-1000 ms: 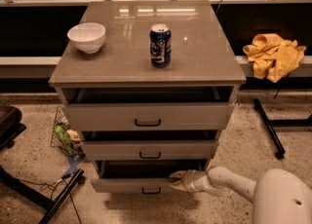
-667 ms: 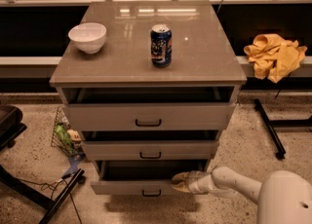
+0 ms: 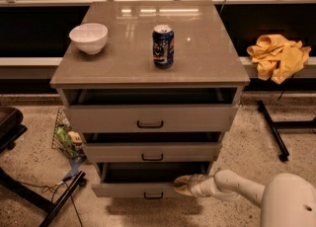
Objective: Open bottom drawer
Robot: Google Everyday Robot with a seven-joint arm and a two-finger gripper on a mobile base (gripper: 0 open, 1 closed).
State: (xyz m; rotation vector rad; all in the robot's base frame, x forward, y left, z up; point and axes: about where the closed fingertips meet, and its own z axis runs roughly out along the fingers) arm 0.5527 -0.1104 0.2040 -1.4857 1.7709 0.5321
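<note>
Bottom centre of the frame, the bottom drawer (image 3: 133, 189) stands pulled partway out, with a dark gap showing behind its front. My tool (image 3: 181, 185) sits at the right end of that front, against its top edge, arm reaching in from lower right. It's closed there. The middle drawer (image 3: 148, 151) and top drawer (image 3: 148, 117) are ajar too. On the surface (image 3: 202, 58) there's a can (image 3: 163, 46) at centre and a white bowl (image 3: 89, 38) at upper left.
</note>
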